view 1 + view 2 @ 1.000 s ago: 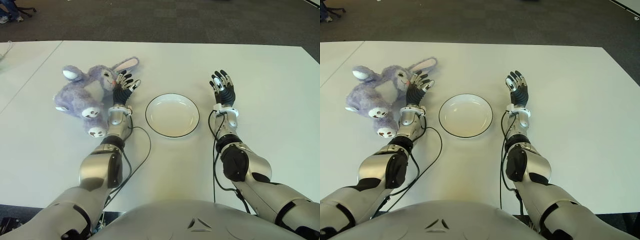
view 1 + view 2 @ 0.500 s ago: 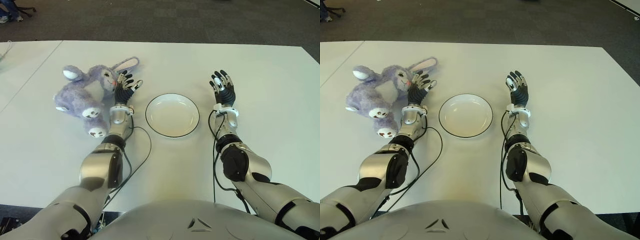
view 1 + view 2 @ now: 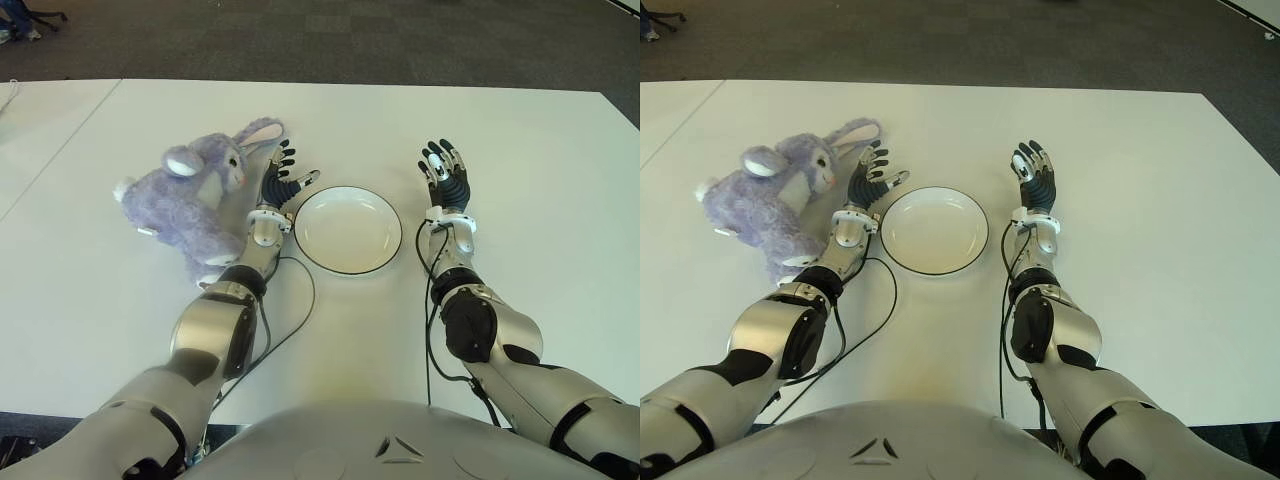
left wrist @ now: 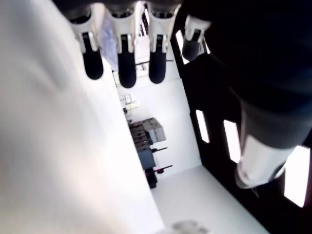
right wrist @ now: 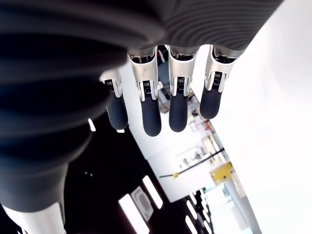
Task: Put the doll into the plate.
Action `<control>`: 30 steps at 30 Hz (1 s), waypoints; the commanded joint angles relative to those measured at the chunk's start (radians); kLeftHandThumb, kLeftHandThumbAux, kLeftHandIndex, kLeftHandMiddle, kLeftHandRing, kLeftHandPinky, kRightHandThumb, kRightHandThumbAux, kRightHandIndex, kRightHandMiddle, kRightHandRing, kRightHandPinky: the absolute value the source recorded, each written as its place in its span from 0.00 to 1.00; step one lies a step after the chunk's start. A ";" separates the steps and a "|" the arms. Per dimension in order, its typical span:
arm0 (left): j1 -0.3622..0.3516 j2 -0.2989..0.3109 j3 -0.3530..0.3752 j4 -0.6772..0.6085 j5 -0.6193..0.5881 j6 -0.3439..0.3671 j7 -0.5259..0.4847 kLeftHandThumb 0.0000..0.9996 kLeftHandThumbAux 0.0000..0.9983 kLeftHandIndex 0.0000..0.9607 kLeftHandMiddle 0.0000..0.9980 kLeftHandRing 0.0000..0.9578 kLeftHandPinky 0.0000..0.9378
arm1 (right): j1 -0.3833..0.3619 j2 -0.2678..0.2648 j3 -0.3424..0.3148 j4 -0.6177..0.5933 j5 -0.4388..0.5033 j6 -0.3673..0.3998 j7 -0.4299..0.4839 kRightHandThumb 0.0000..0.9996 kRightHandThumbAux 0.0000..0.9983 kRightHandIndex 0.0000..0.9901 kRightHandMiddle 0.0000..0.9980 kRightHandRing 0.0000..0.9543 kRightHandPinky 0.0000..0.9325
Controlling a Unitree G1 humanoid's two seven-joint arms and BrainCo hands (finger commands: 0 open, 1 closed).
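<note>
The left hand (image 3: 281, 184), fingers spread and holding nothing, sits thumb-up between the fluffy lilac plush rabbit doll (image 3: 196, 193) and the round white black-rimmed plate (image 3: 349, 229); the doll lies on the white table (image 3: 540, 150), pressed against that forearm's outer side, left of the plate. Beyond the plate's right side, the right hand (image 3: 445, 177) shows fingers extended, empty.

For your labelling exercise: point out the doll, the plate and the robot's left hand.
doll (image 3: 195, 190): left eye view, on its purple body.
plate (image 3: 348, 268): left eye view, on its near rim.
left hand (image 3: 280, 186): left eye view, on the palm.
</note>
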 commanded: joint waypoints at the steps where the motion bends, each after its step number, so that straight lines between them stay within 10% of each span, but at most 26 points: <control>1: 0.006 0.024 -0.182 -0.020 0.207 0.001 0.180 0.10 0.65 0.07 0.13 0.17 0.20 | 0.216 0.071 -0.044 0.134 0.045 0.152 -0.044 0.00 0.77 0.19 0.22 0.18 0.16; 30: -0.197 0.108 -0.364 -0.019 0.354 0.232 0.260 0.11 0.61 0.06 0.11 0.14 0.18 | 0.205 0.088 -0.027 0.136 0.028 0.137 -0.062 0.00 0.76 0.18 0.20 0.18 0.15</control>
